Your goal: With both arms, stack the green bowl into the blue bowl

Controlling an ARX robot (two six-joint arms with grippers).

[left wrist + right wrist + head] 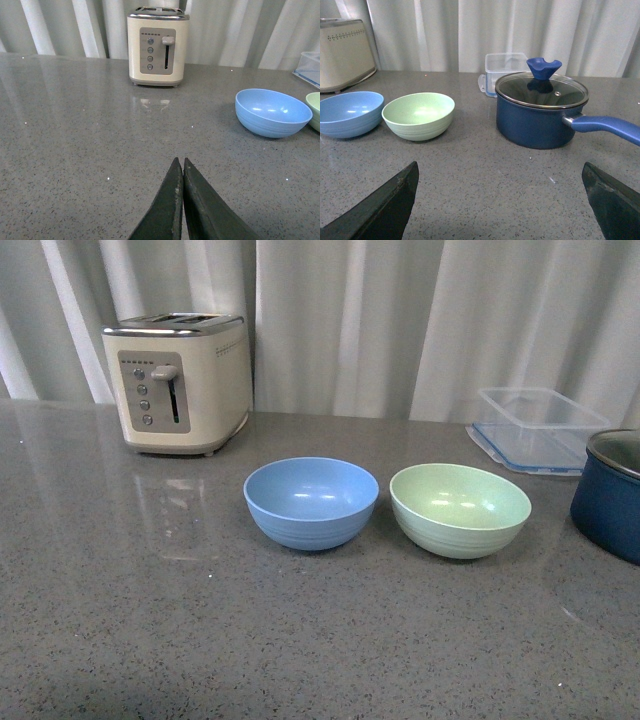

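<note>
In the front view the blue bowl (311,502) is sitting at the centre of the frame on the grey countertop (200,640), and the green bowl (460,508) is standing just right of it, close beside but not touching, both upright and empty. A cream toaster (180,382) is waiting at upper left, a clear plastic container (535,428) at upper right, and a dark blue saucepan (610,495) is poking in at the right edge; no arm is showing here. In the left wrist view the left gripper (181,161) is hanging above bare counter with its two fingers clenched together on nothing, well apart from the blue bowl. In the right wrist view the right gripper (500,166) is gaping wide, released and empty, facing the gap between the green bowl and the saucepan, with the saucepan's long handle reaching off to the right edge. To my eye nothing is being lifted yet. The worry is the crowding: a reach for the green rim could be shoving it into the blue bowl, or an elbow could be catching that handle, and the thin matte rim may be slipping from a shallow pinch.
</note>
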